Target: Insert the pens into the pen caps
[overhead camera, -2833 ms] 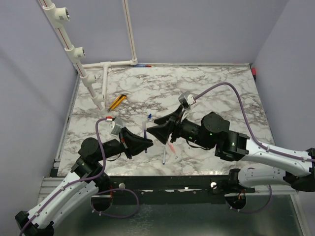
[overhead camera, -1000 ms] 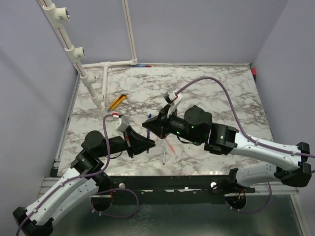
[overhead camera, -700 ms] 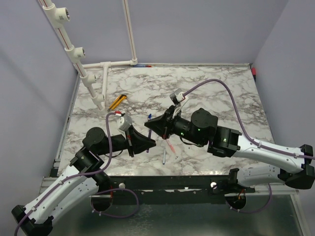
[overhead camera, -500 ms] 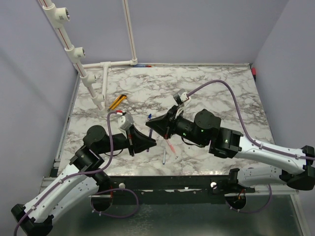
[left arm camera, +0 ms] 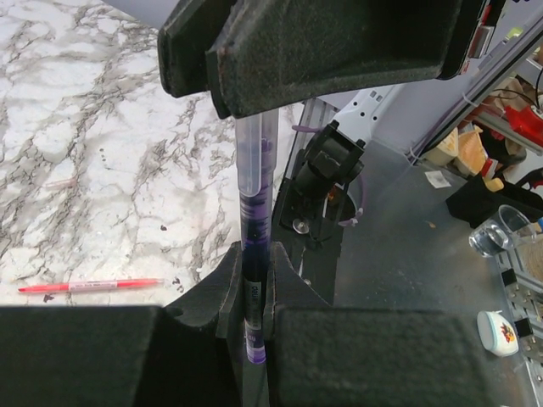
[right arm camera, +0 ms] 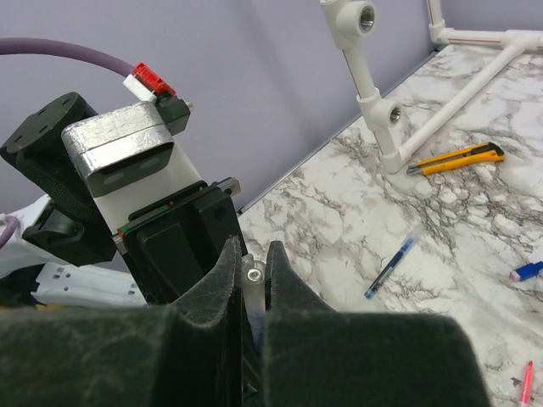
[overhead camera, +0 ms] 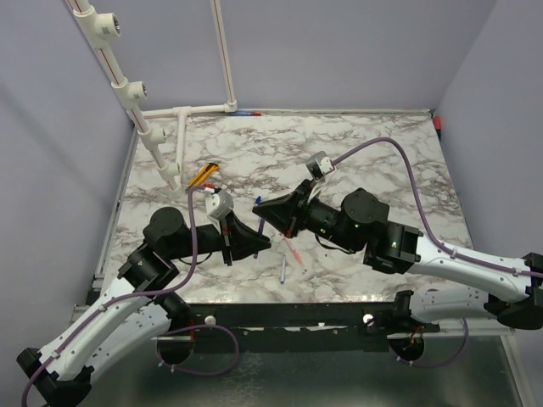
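Top view: left hand [overhead camera: 257, 243] and right hand [overhead camera: 263, 206] meet tip to tip over the table [overhead camera: 382, 153], the dark blue pen [overhead camera: 258, 226] bridging them. Left wrist: fingers pinched tight on the lower barrel, long axis running straight up-frame into the right hand. Right wrist: clamped on the clear upper end; cap or barrel, can't tell.

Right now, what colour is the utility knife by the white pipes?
The knife is yellow and black; right wrist view.
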Controlling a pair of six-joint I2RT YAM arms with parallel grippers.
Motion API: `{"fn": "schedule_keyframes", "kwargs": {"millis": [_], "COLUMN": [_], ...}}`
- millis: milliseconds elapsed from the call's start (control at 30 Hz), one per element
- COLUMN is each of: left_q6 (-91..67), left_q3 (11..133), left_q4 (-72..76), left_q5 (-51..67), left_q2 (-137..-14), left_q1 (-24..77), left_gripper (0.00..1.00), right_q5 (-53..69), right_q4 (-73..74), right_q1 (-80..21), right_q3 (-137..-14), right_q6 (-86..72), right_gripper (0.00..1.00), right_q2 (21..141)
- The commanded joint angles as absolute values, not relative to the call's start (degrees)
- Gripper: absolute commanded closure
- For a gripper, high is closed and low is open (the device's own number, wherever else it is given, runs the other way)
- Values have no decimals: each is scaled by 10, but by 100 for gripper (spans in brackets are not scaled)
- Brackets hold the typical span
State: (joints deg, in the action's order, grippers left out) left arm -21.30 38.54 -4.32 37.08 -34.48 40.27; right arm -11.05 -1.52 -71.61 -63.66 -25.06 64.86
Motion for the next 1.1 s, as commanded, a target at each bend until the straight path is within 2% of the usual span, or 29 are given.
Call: {"fn": "schedule_keyframes", "kwargs": {"millis": [0,400,733,1067], "left_q6": [-194,-232,-264,-288], "left_q3": [457,409,367,328], "left_q4": [96,89,52,35], "left_q5": [294,307,326,338], "left_q2": [-354,-317,-266,-236], "left_q1": [394,395,394,394], "left_gripper": [100,100,100,100], "right_q5": [24,-54,-117,-186], "right_q4": [135,136,112,86], "right_q1": [-763,-766,-766,-766], "right_q3": [-589,-643,-685,-719], "right_q6": [-291,-278,-260,-247], "right_gripper": [99,99,96,67], "right_q2": [688,683,692,693]}}
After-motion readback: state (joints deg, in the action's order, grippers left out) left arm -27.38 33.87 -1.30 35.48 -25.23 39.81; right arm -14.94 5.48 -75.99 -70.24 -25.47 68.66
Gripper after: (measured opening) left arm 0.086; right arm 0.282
